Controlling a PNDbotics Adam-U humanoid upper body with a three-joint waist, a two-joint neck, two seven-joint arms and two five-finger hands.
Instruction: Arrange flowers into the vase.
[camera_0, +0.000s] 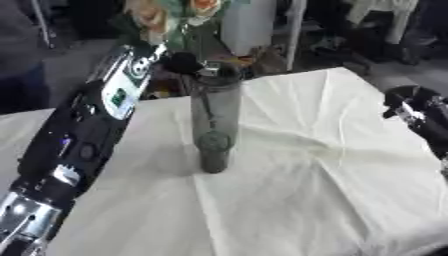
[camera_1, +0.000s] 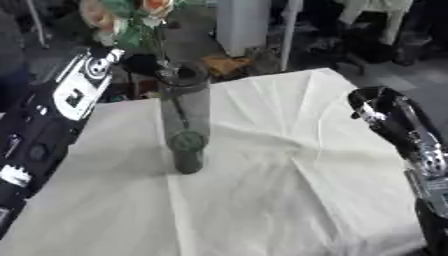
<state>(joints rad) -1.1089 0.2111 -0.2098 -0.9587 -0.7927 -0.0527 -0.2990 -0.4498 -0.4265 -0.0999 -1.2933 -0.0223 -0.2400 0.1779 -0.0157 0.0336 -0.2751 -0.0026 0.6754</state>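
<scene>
A tall, dark, see-through vase (camera_0: 215, 120) stands upright on the white-clothed table, left of centre. A bunch of orange and peach flowers (camera_0: 163, 16) with green leaves rises above its mouth, and a thin stem shows slanting down inside the glass. My left arm comes up from the lower left. Its hand (camera_0: 181, 63) sits just left of the vase rim, curled round the stems below the blooms. My right hand (camera_1: 374, 106) hovers over the table's right side, well away from the vase, fingers relaxed and holding nothing.
The white cloth (camera_0: 315, 180) lies creased over the table, with bare cloth in front of and right of the vase. Beyond the far edge stand a white cabinet (camera_0: 249, 25) and dark clutter on the floor.
</scene>
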